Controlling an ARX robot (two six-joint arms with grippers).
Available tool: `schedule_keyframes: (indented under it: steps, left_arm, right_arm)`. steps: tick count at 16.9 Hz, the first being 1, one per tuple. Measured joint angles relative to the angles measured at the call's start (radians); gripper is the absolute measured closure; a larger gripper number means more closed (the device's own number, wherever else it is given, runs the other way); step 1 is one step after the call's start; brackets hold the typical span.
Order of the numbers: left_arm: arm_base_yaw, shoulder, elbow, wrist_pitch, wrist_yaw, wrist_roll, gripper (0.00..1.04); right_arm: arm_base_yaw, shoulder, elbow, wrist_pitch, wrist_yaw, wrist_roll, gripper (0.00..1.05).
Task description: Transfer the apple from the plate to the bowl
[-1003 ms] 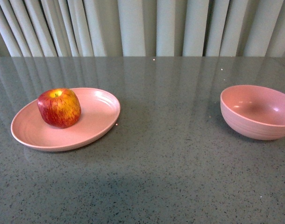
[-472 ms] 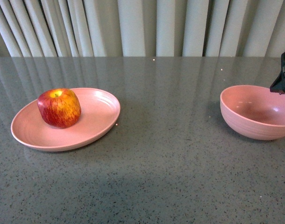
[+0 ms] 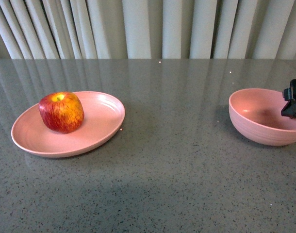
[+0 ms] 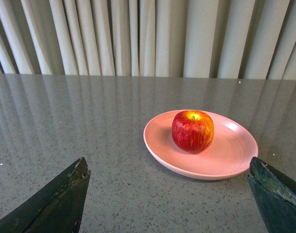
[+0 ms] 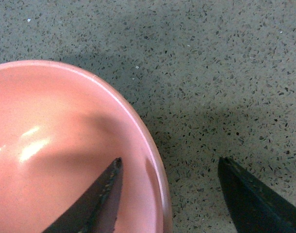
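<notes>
The red apple (image 3: 61,112) with a yellow top sits on the oval pink plate (image 3: 102,124) at the table's left. It also shows in the left wrist view (image 4: 192,131) on the plate (image 4: 230,155). The deep pink bowl (image 3: 264,116) stands at the right and is empty. My left gripper (image 4: 170,167) is open and empty, short of the plate, and does not show in the front view. My right gripper (image 3: 293,103) is open at the bowl's right rim. In the right wrist view (image 5: 170,162) its jaws straddle the bowl's rim (image 5: 143,131), one finger inside, one outside.
Grey speckled tabletop (image 3: 177,165) between plate and bowl. Pale pleated curtains (image 3: 148,29) hang behind the table's far edge.
My right gripper came into view at the right edge and has dropped lower, down to the bowl's rim. Apple, plate and bowl have not moved.
</notes>
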Motion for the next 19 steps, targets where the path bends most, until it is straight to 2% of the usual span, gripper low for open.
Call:
schedule_keyframes:
  steps: [5, 6, 10, 12, 15, 19]
  left_arm:
    - [0.0, 0.0, 0.0, 0.0, 0.0, 0.0, 0.07]
    - [0.0, 0.0, 0.0, 0.0, 0.0, 0.0, 0.07]
    - [0.0, 0.0, 0.0, 0.0, 0.0, 0.0, 0.07]
    - [0.0, 0.0, 0.0, 0.0, 0.0, 0.0, 0.07]
    - [0.0, 0.0, 0.0, 0.0, 0.0, 0.0, 0.07]
    - [0.0, 0.0, 0.0, 0.0, 0.0, 0.0, 0.07]
  right_arm:
    - [0.0, 0.002, -0.001, 0.001, -0.028, 0.017, 0.95]
    - [0.0, -0.005, 0.0, -0.002, -0.04, 0.024, 1.01]
    - [0.001, -0.045, 0.0, -0.025, -0.056, 0.034, 1.02]
    - [0.029, -0.117, 0.004, -0.042, -0.07, 0.05, 1.02]
    - [0.157, -0.198, 0.046, -0.058, -0.076, 0.076, 1.02]
    - [0.327, -0.142, 0.1, -0.058, -0.032, 0.121, 1.02]
